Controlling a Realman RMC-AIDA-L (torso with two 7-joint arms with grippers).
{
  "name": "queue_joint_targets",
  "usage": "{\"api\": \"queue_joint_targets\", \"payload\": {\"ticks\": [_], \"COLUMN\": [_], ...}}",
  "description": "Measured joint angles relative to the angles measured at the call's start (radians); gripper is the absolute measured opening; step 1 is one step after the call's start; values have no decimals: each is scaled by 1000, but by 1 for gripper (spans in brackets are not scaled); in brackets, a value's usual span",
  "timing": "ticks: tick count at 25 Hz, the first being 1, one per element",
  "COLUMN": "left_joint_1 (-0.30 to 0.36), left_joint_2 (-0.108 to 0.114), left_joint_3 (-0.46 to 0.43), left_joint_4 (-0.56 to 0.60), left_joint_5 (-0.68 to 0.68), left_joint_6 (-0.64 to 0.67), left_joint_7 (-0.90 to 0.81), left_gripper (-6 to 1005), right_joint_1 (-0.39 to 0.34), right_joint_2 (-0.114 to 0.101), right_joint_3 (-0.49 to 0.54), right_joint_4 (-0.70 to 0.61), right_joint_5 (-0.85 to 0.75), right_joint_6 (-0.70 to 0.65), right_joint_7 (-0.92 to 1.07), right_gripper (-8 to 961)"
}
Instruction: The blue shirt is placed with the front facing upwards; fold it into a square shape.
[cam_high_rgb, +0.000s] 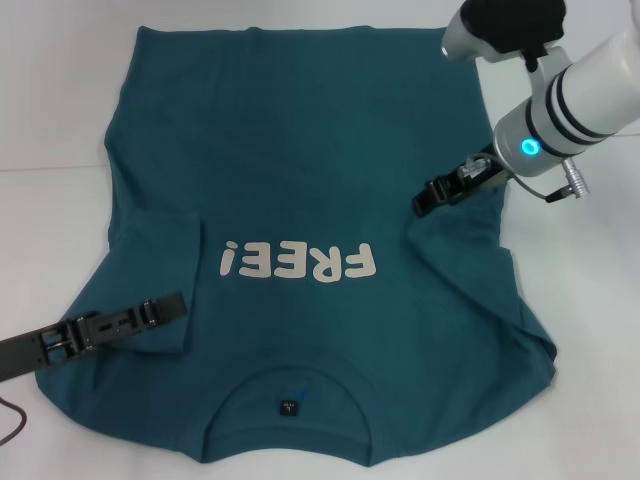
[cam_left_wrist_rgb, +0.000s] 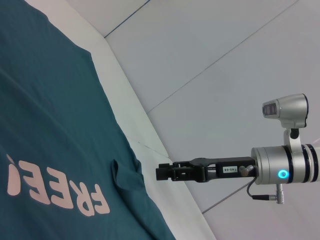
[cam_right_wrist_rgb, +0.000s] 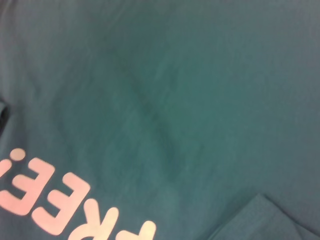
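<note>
So the shirt (cam_high_rgb: 300, 180) takes up basically the whole table (cam_high_rgb: 50, 100), front up, collar (cam_high_rgb: 290, 395) toward the robot and hem at the far end, so its long axis runs straight away from the body, with the FREE! print (cam_high_rgb: 300, 262) sitting between the two grippers. Both sleeves look already folded in over the chest: the left sleeve (cam_high_rgb: 160, 280) lies right under the left gripper (cam_high_rgb: 178, 305), and the right sleeve (cam_high_rgb: 455, 240) bunches up just below and robot-ward of the right gripper (cam_high_rgb: 422, 203). The left gripper hangs flat, fingers pointing inward toward the print, and is well above the cloth. The right gripper points the same way from the other side, and in the left wrist view it hangs just off a little peak of fabric (cam_left_wrist_rgb: 120, 172), nothing in its jaws, though I can't tell how far open or closed they are. The left one I honestly can't tell either, open or pinching. My guess for what matters next: the remaining fold goes along that long axis, collar end to hem end or the reverse, and each gripper is about equally near its own side edge. Hard to see: the right wrist view shows only cloth and lettering, no fingers.
</note>
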Motion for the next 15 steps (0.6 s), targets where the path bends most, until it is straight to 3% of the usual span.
{"api": "queue_joint_targets", "payload": {"ticks": [5, 9, 11, 15], "left_joint_1": [3, 3, 3, 0], "left_joint_2": [0, 0, 0, -1], "left_joint_3": [0, 0, 0, 0], "left_joint_4": [0, 0, 0, 0], "left_joint_5": [-1, -1, -1, -1], "left_joint_6": [0, 0, 0, -1], "left_joint_7": [-1, -4, -5, -5], "left_gripper": [658, 658, 657, 657], "right_joint_1": [2, -15, -49, -132], "right_joint_2": [6, -8, -18, -35], "right_joint_3": [-19, -16, 8, 64], "right_joint_4": [-4, -42, -101, -205], "right_joint_5": [-15, -74, -51, 85], "right_joint_6": [-8, -71, -128, -226], "right_joint_7": [-10, 21, 23, -15], "right_gripper": [552, 712, 792, 838]}}
